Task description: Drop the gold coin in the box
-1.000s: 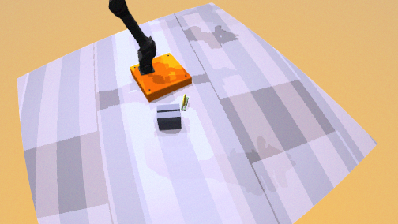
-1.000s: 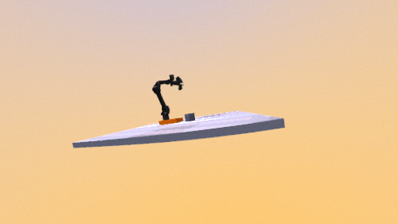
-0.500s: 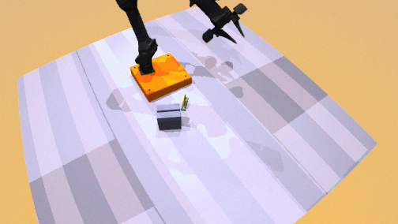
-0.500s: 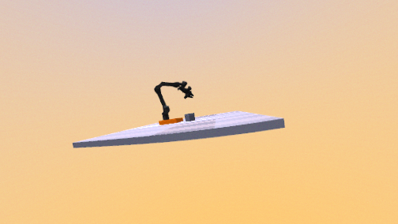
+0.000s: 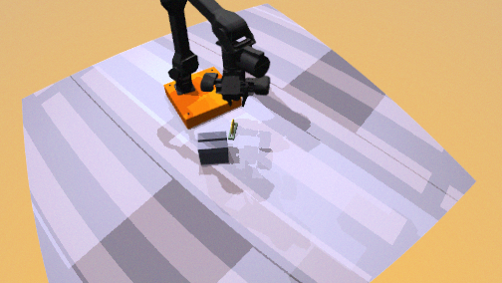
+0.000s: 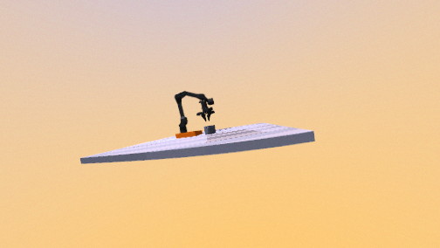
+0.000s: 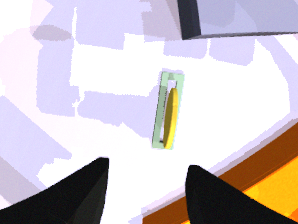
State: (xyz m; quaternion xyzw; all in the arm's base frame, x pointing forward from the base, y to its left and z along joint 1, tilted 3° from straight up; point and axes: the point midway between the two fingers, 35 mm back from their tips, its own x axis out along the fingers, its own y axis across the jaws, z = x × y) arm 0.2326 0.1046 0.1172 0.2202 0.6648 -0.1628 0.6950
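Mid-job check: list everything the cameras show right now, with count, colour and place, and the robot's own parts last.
coin: one, gold, standing on edge in its holder, just right of the box in the top view
holder: one, pale green in these views, on the table under the coin
box: one, grey, closed, dark slot across its lid, in front of the orange base
table: one, striped in lilac and grey, under everything
base plate: one, orange, on the table at the arm's foot
arm: one, black, rising from the base plate and bent forward
gripper: one, black, jaws apart and empty, above the table short of the coin
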